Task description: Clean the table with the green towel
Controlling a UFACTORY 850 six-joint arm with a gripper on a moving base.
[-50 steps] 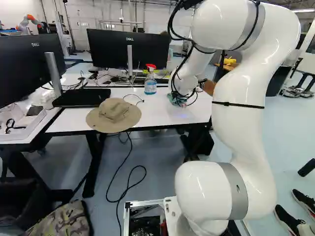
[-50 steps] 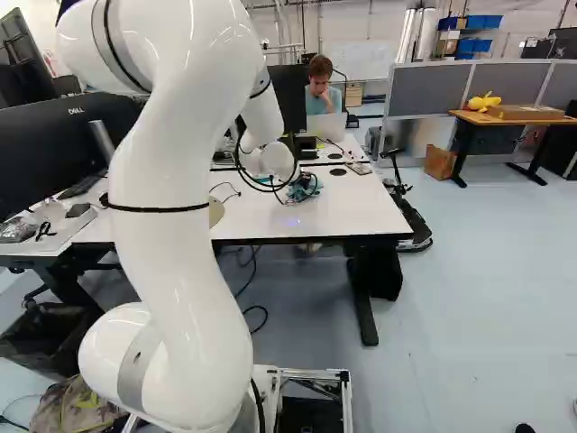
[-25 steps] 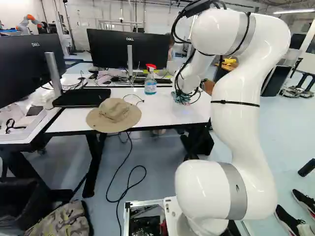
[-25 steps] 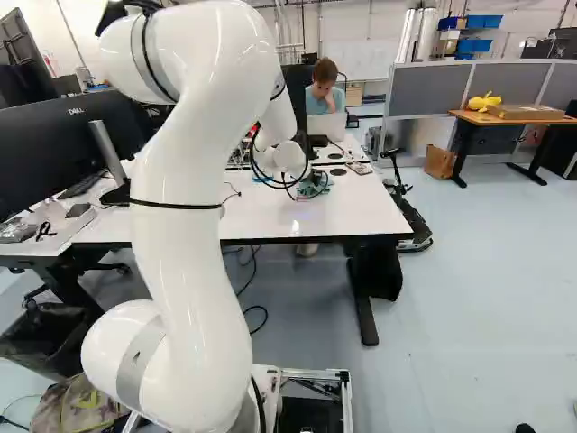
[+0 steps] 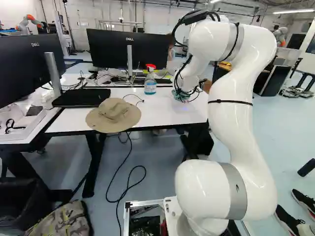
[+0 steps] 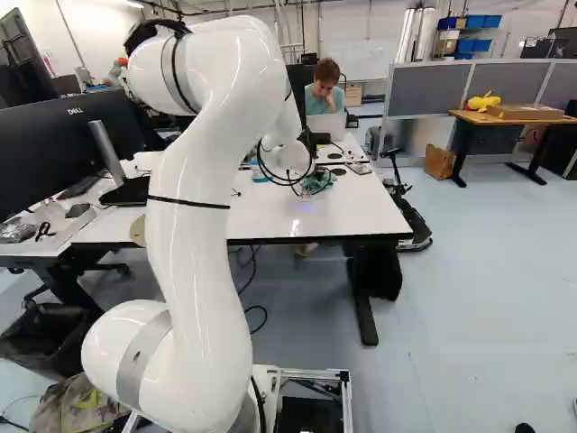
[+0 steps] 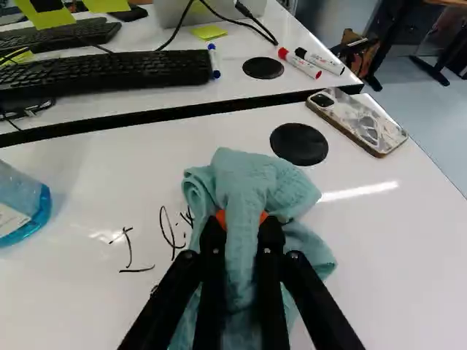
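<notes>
Between my fingers (image 7: 211, 266), pinched from both sides, sits the green towel (image 7: 252, 182), its gathered ridge running fore and aft, loose folds spreading ahead and beneath. Just beside it, on the side toward the spray bottle (image 7: 22, 208), black writing (image 7: 130, 248) marks the tabletop (image 7: 66, 306), its nearest strokes reaching the cloth's edge. I judge the wipe should go sideways that way, pressed flat, away from the phone (image 7: 357, 120) and short of the bottle.
</notes>
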